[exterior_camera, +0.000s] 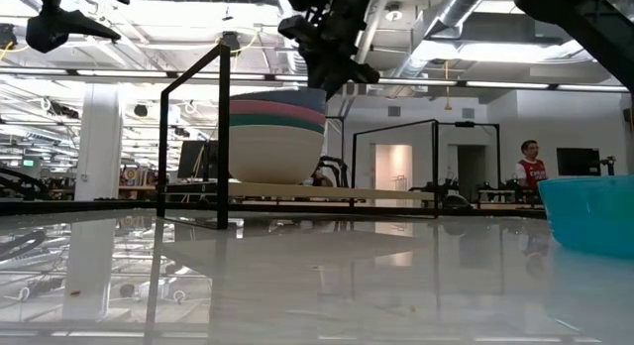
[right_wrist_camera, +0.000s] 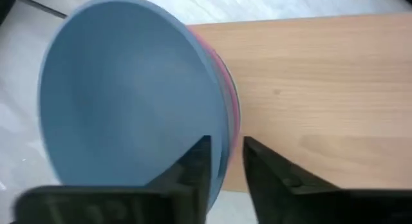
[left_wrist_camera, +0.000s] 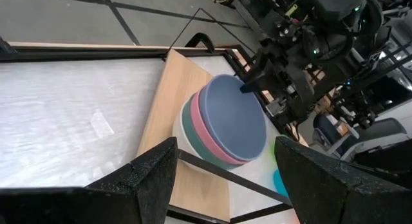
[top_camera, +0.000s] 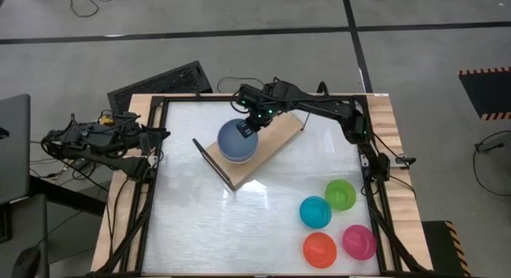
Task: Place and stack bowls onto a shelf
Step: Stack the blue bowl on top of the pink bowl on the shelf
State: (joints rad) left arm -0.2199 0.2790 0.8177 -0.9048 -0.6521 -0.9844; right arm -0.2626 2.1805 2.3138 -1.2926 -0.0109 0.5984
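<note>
Sitting at upper centre of the high view: the shelf (top_camera: 275, 142), a light wooden board lying diagonally on the white table (top_camera: 192, 214), with a black wire frame (top_camera: 214, 163) at its lower-left end. Resting on that end of the board: a stack of large bowls, the blue-grey bowl (top_camera: 237, 140) on top, nested over a pink bowl (left_wrist_camera: 196, 116), a teal bowl (left_wrist_camera: 188, 124) and a white bowl (exterior_camera: 275, 152) at the bottom.

Reaching in from the right edge of the table, the right gripper (top_camera: 249, 126), hovering at the upper-right rim of the top bowl. Straddling that rim in the right wrist view, its two dark fingers (right_wrist_camera: 193, 176), one inside the bowl and one outside, with a narrow gap showing; apparently slackened rather than clenched, though contact with the rim hard to judge from here.

Waiting at the left edge of the high view, off the white surface, the left gripper (top_camera: 152, 146), jaws spread wide and grasping nothing.

Lying in the lower right of the high view, well apart from the shelf: four small bowls, a green bowl (top_camera: 340, 194), a blue bowl (top_camera: 315, 212), a red bowl (top_camera: 319, 248) and a magenta bowl (top_camera: 358, 240).
</note>
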